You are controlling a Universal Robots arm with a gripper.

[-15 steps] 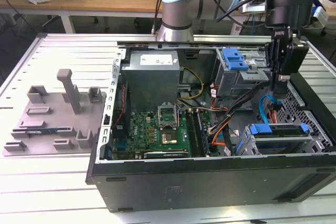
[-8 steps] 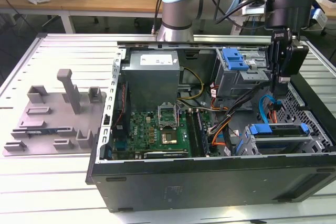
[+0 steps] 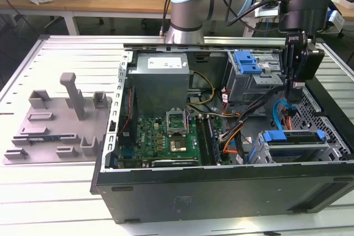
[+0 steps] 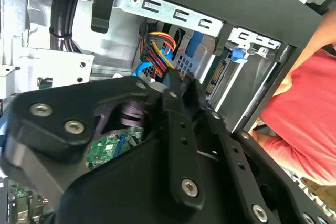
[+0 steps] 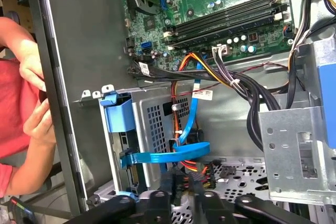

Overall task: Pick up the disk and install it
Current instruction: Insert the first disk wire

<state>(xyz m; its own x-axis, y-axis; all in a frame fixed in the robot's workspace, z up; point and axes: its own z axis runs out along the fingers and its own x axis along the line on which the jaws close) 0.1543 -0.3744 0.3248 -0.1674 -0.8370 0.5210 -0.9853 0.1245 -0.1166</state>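
The disk (image 3: pixel 291 137), framed by a blue bracket, lies in the drive cage at the near corner of the open computer case on the exterior view's right. In the first wrist view its blue bracket (image 5: pixel 116 115) shows at the cage's end. The second wrist view shows a blue tab (image 4: pixel 239 53) beside the disk's connector edge. My gripper (image 3: pixel 295 88) hangs above the case, over the space between the two drive cages and apart from the disk. Its black fingers (image 5: pixel 163 201) stand close together with a cable connector between them.
The case (image 3: pixel 221 192) holds a grey power-supply box (image 3: pixel 160 81), a motherboard (image 3: pixel 166 142), bundled cables (image 5: pixel 210 72) and a second cage with a blue bracket (image 3: pixel 246 62). A grey fixture (image 3: pixel 55 120) lies on the exterior view's left. A person's hands (image 5: pixel 31 72) in a red top are beside the case wall.
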